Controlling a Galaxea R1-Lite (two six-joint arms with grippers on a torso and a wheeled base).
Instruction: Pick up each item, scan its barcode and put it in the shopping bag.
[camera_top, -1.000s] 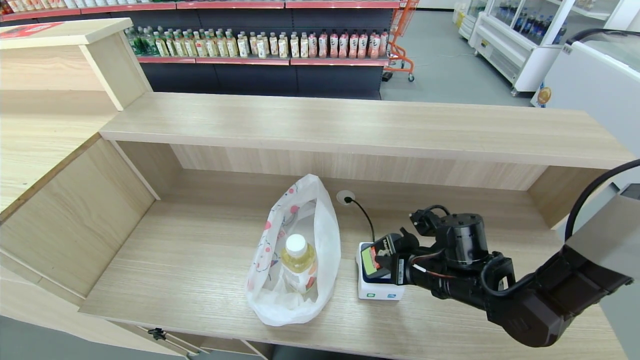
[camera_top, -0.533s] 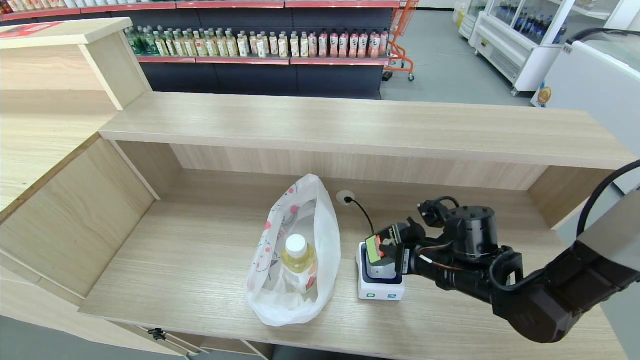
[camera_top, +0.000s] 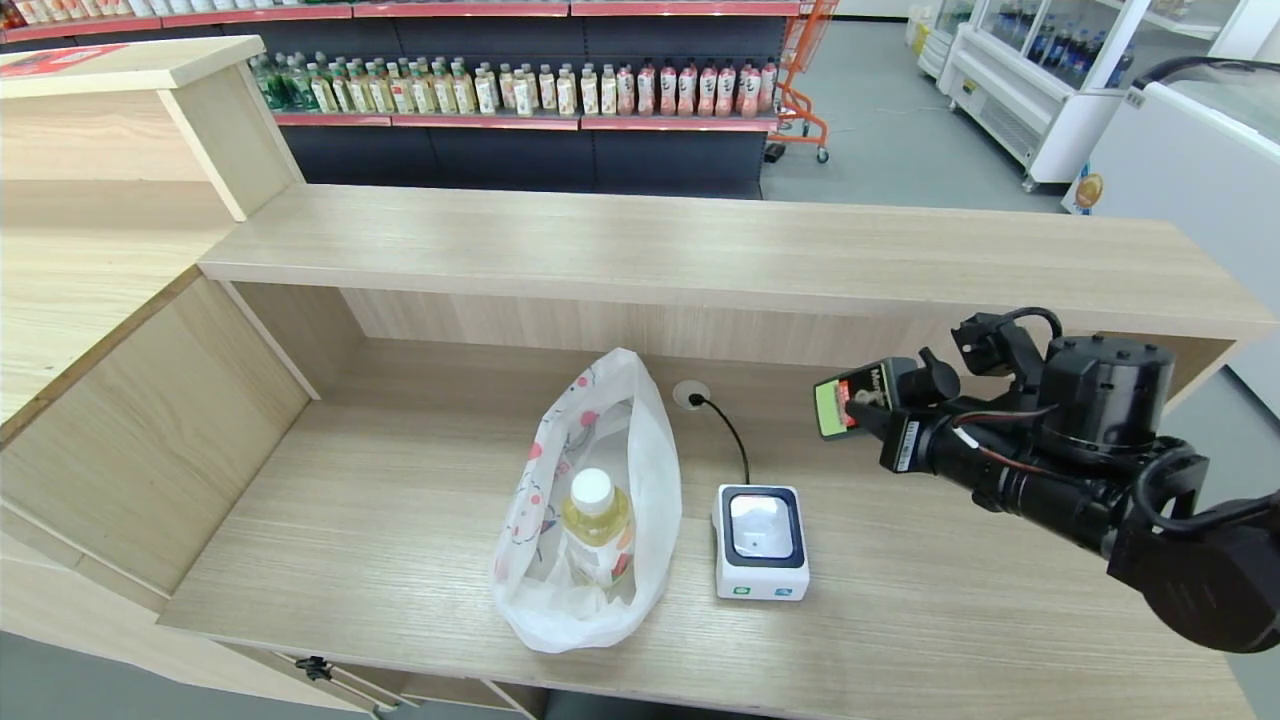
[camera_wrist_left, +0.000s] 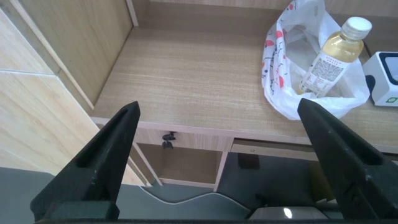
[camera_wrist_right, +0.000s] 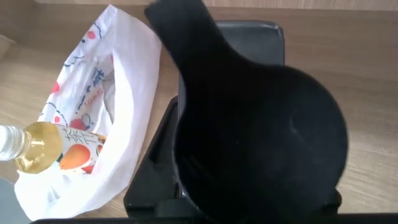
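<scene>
A white shopping bag (camera_top: 590, 500) with red prints stands open on the lower counter, with a yellow drink bottle (camera_top: 597, 520) upright inside it. Right of the bag lies the white barcode scanner (camera_top: 762, 540), its glass facing up. My right gripper (camera_top: 862, 408) is shut on a small pack (camera_top: 838, 408) with a green and red face, held in the air above and to the right of the scanner. In the right wrist view the gripper's black finger fills the middle, right of the bag (camera_wrist_right: 93, 124). My left gripper (camera_wrist_left: 217, 162) hangs open near the counter's front edge, short of the bag (camera_wrist_left: 280, 68).
A black cable (camera_top: 728, 430) runs from the scanner to a grommet hole (camera_top: 690, 393) at the back. A raised wooden ledge (camera_top: 700, 250) spans behind the work surface, and a side wall (camera_top: 150, 440) closes the left. Bare counter lies left of the bag and right of the scanner.
My right gripper has lifted the pack off the scanner and carried it up, back and to the right. The scanner's glass now shows. Bag and bottle have not moved.
</scene>
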